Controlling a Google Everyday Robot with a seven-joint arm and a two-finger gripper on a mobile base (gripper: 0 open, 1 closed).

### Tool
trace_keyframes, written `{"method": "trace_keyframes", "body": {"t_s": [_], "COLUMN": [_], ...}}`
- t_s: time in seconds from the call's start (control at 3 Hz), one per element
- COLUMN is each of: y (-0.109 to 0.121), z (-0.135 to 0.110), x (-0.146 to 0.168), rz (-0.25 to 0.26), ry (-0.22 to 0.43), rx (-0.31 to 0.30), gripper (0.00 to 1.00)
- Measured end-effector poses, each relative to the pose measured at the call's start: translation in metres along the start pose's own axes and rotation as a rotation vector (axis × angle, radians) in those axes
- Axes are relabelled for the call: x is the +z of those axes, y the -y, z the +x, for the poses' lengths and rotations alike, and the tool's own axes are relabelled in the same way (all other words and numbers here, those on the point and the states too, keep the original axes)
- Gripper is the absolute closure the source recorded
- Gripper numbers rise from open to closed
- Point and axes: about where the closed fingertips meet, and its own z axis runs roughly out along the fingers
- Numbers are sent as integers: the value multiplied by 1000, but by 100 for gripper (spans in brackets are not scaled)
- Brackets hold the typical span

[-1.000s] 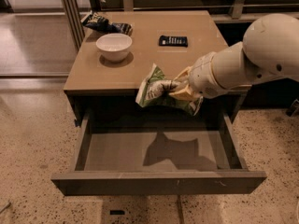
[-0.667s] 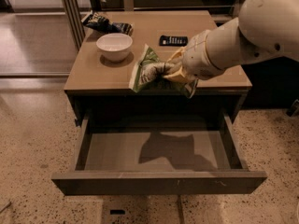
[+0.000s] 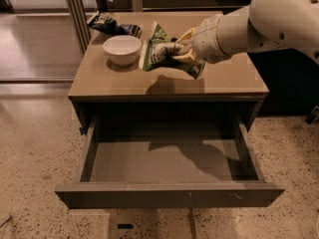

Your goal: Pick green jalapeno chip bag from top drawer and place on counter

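White arm (image 3: pixel 279 19) stretches level, gripper (image 3: pixel 178 52) clamped on the green jalapeno chip bag (image 3: pixel 155 49) above the counter (image 3: pixel 229 79); bag folds hide its fingertips; top drawer (image 3: pixel 169 195) gapes in front of the counter.

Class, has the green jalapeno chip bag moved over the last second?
Yes. The gripper, above the counter, carried the green jalapeno chip bag from its front edge back beside the white bowl.

Gripper (image 3: pixel 183 50), clamped on green jalapeno chip bag (image 3: pixel 157 53), has moved up & back: was over top drawer (image 3: pixel 164 163) front, now above counter (image 3: pixel 229 78). Bag shadow now on counter under gripper; white bowl (image 3: pixel 122 49) just left of bag.
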Motion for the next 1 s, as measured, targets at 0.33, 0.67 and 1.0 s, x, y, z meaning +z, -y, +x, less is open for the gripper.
{"method": "trace_keyframes", "body": {"t_s": [0.33,0.67,1.0], "y": [30,42,45], "z": [40,76,97], "x": [27,51,69], "rz": [65,88,81], "ry": [48,58,41], "rx": [84,179,269], "gripper": [100,100,100]}}
